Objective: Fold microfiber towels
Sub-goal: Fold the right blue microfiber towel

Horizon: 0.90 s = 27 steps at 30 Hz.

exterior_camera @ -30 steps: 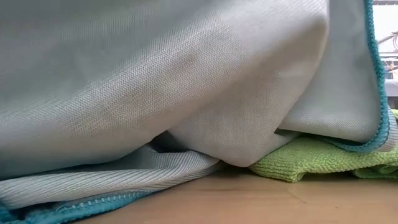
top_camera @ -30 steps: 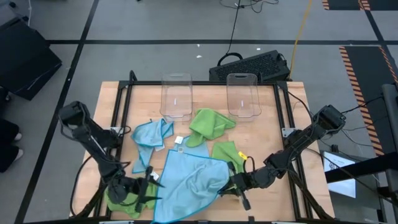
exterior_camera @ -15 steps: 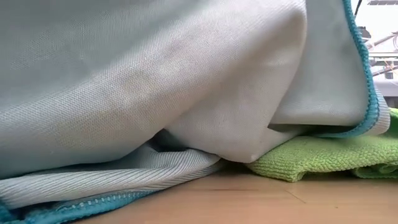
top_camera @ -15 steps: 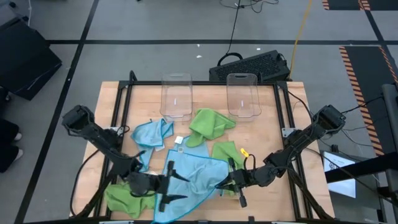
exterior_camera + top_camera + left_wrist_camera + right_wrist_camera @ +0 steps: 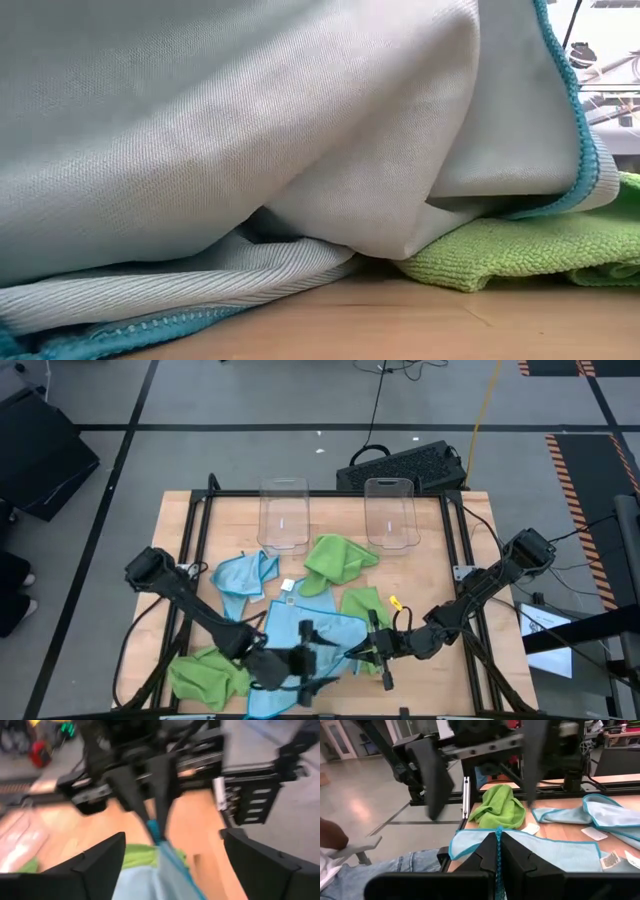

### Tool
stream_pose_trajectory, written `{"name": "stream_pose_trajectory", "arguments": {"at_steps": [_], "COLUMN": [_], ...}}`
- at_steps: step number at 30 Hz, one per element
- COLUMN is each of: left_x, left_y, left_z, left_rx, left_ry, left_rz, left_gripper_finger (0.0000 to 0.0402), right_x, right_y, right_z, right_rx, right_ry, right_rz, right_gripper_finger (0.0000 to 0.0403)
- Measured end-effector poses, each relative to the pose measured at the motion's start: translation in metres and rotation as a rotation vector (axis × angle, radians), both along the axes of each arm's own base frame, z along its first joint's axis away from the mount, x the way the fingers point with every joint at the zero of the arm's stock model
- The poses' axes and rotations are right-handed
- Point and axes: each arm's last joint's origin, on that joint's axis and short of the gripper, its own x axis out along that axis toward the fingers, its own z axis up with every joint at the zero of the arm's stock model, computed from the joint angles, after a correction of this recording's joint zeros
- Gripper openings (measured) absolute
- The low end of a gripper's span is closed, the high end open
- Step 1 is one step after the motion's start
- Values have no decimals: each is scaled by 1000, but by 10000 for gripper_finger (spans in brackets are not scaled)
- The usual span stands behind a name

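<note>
A large light blue towel [image 5: 300, 622] with a teal hem lies spread at the table's near middle. It fills the low view [image 5: 250, 130], lying over a lime green towel [image 5: 520, 250]. My right gripper [image 5: 358, 651] is shut on its right side. My left gripper [image 5: 315, 657] hovers open over the towel, its fingers [image 5: 431, 775] wide apart and pointing at the right gripper's fingers [image 5: 150, 790]. More lime green towels lie at the near left [image 5: 205, 675], centre [image 5: 340, 560] and right [image 5: 365, 605]. A smaller blue towel [image 5: 245, 575] lies crumpled at the left. My right gripper pinches the blue towel's teal-hemmed edge [image 5: 497, 834] between its two fingers, coming in about level from the table's right side. The hem is drawn up to a peak at the fingers and the cloth falls away from it to both sides onto the table.
Two clear plastic bins [image 5: 284, 515] [image 5: 390, 510] stand at the table's far edge. A dark keyboard-like case [image 5: 405, 465] lies on the floor beyond the table. A black frame [image 5: 190, 540] runs along the table's sides. Bare wood [image 5: 430, 575] shows at the far right.
My left gripper has swung from the near left, beside the green towel, toward the table's right and up. It now hangs over the blue towel, facing the right gripper. In the low view the blue towel's teal edge has shifted a little to the left.
</note>
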Motion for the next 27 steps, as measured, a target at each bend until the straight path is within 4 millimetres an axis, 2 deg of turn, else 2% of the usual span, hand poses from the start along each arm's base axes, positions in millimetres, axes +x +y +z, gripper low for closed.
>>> {"name": "stream_pose_trajectory", "arguments": {"at_steps": [4, 9, 16, 27], "left_x": [5, 8, 13, 14], "left_y": [8, 17, 24, 24], "left_z": [-6, -12, -12, -11], "left_rx": [-29, -63, -89, -94], "left_ry": [94, 119, 123, 131], "left_rz": [54, 76, 67, 15], "left_gripper_finger": [294, 263, 213, 148], "right_x": [0, 0, 1, 2], "right_y": [0, 0, -2, -2], "right_z": [0, 0, 0, 0], "right_rx": [-1, -2, -2, -2], "right_ry": [1, 1, -1, -1], "right_rz": [0, 1, -11, -15], "right_gripper_finger": [6, 6, 6, 6]}}
